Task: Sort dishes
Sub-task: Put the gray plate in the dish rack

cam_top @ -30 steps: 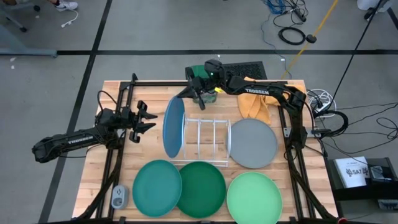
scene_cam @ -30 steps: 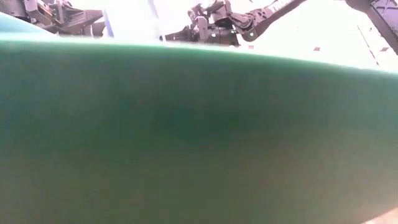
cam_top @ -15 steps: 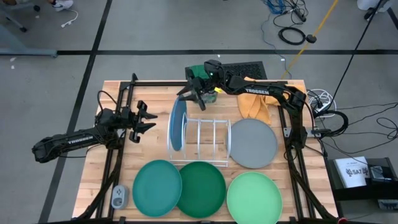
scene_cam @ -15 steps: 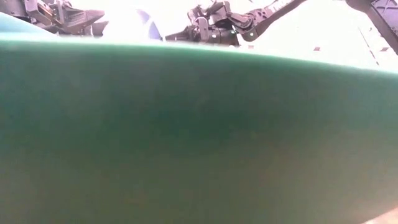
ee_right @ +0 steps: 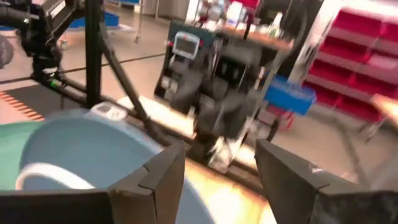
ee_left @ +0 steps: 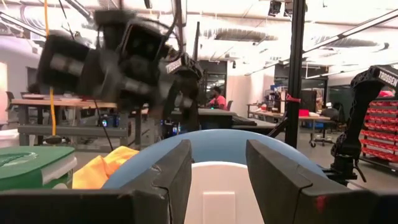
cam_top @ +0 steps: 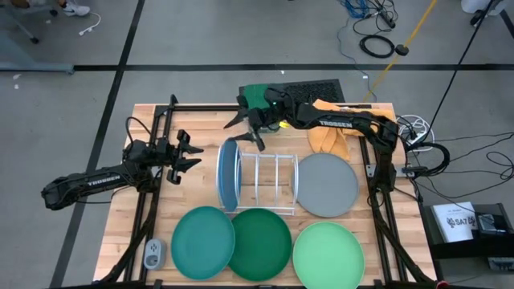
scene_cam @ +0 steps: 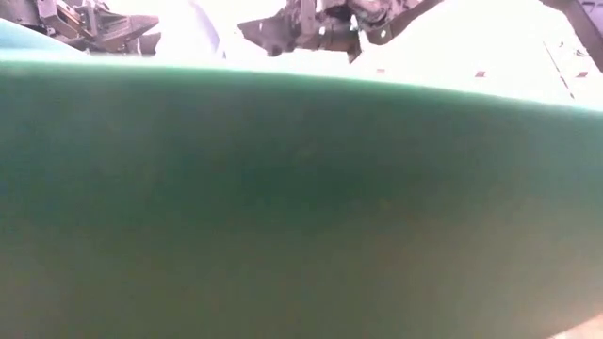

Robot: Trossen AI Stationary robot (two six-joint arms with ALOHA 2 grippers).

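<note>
1. nearest the front edge of the wooden surface [cam_top: 120, 257], three plates lie flat in a row: the teal plate [cam_top: 202, 242], the dark green plate [cam_top: 262, 243] and the light green plate [cam_top: 328, 252]. they sit just beside one another, apparently waiting their turn. in the low view the dark green plate [scene_cam: 301, 207] fills nearly the whole picture, so little else can be read there.
2. a small grey device [cam_top: 153, 254] lies at the front left corner, beside the teal plate.
3. in the middle stands the white wire rack [cam_top: 269, 181]. the blue plate [cam_top: 228, 177] stands on edge in its leftmost slot, upright or nearly so, with the wires propping it up. that one plate looks sorted; the other four do not.
4. the grey plate [cam_top: 328, 185] lies flat just right of the rack, close enough to be a likely next pick.
5. the left gripper [cam_top: 189, 153] hovers left of the rack with its fingers spread and nothing between them. it points toward the blue plate, whose rim [ee_left: 211, 140] shows beyond its fingers in the left wrist view. it seems to be waiting, perhaps ready to steady the plate.
6. the right gripper [cam_top: 249, 132] hangs just behind the top of the blue plate, fingers spread and empty. the plate stands on its own.
7. at the back lie the green lidded tub [cam_top: 259, 94] and the orange cloth [cam_top: 331, 135].
</note>
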